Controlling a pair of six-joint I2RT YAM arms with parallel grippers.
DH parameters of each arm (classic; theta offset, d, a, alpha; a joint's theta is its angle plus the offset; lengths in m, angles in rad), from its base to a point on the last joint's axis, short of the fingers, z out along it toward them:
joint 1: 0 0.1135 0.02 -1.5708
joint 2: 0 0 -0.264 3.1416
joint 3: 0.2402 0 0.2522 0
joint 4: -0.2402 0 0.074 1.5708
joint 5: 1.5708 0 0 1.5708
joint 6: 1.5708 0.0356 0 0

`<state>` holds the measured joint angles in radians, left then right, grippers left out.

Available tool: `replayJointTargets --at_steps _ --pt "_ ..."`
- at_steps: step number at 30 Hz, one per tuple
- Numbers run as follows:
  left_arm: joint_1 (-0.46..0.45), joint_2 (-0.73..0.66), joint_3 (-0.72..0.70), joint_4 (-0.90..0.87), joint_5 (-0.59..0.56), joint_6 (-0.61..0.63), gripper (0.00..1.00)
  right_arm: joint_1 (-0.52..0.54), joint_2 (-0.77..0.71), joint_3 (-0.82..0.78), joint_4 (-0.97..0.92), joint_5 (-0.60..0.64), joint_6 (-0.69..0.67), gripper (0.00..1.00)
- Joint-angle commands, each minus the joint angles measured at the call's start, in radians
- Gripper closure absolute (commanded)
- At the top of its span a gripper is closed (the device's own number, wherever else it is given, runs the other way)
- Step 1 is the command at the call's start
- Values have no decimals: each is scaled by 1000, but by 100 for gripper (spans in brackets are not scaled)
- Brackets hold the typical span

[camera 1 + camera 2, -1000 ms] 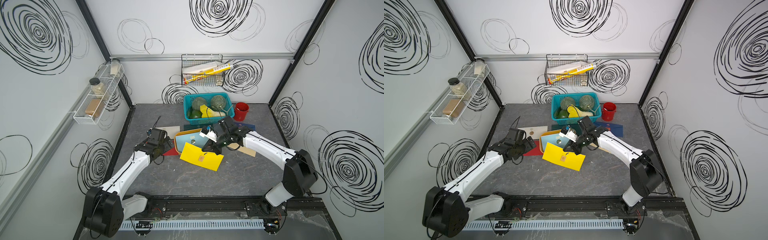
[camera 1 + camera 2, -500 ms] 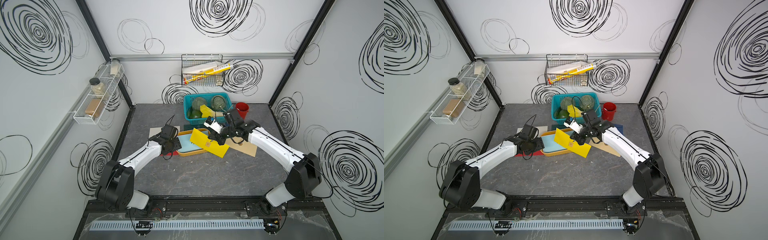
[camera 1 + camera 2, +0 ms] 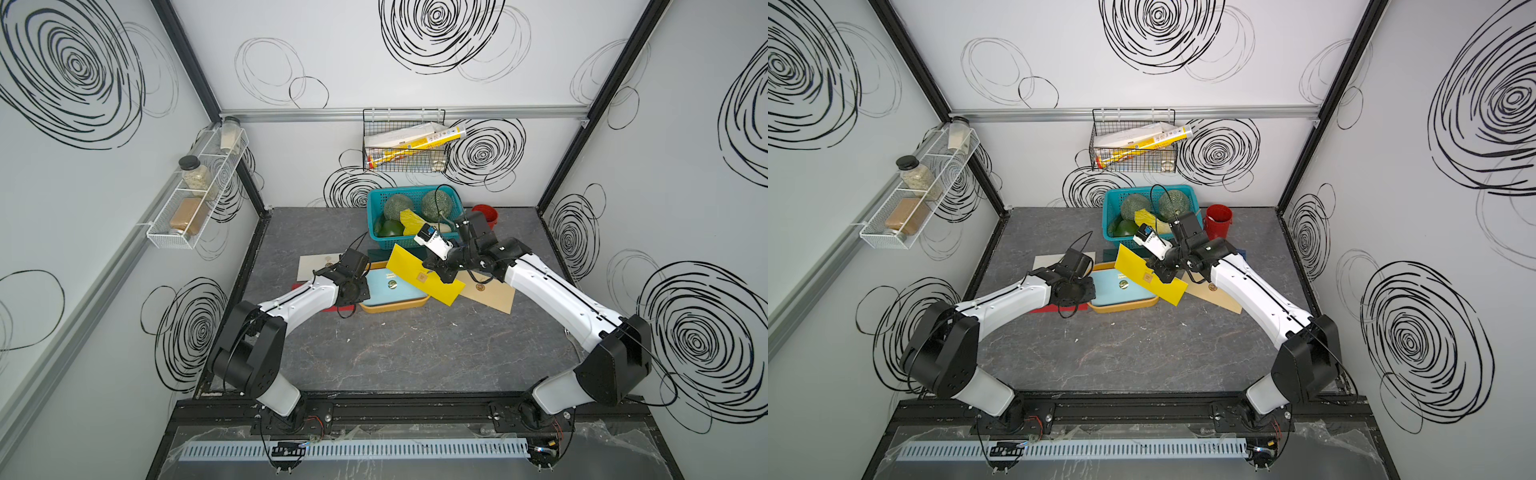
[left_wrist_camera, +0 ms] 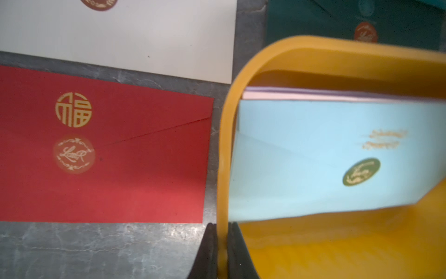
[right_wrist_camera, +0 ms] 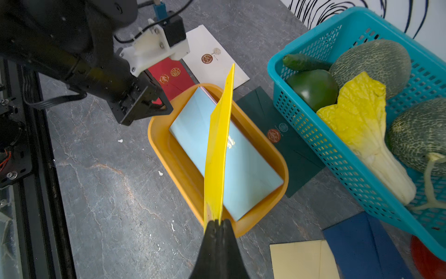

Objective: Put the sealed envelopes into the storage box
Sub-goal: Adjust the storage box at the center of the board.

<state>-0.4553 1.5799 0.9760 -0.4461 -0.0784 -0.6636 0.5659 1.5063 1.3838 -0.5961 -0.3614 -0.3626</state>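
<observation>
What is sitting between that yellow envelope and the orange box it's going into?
Nothing visible. The yellow envelope, pinched in the right gripper, hangs tilted over the open storage box. Inside, a light blue envelope lies flat atop others. The left gripper clamps the box's rim at one end, off to the side.

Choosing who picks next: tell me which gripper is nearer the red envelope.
Left. The left gripper pinches the storage box rim right beside the red envelope; the right gripper holds the yellow envelope over the box's opposite end.
</observation>
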Motion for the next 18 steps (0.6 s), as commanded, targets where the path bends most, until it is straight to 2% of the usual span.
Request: replayJointTargets --at_steps 1,7,14,18 --pt "-38 -19 -1 -8 -9 21 97 -3 2 45 -36 -22 -41 100" --pt "-83 -84 -58 3 17 10 99 -3 40 55 -100 -120 -145 100" --pt "-99 -99 -104 -12 52 88 99 1 105 47 -159 -167 -235 100" --pt "-90 -118 -106 -20 51 99 67 34 133 39 -153 -162 -249 100"
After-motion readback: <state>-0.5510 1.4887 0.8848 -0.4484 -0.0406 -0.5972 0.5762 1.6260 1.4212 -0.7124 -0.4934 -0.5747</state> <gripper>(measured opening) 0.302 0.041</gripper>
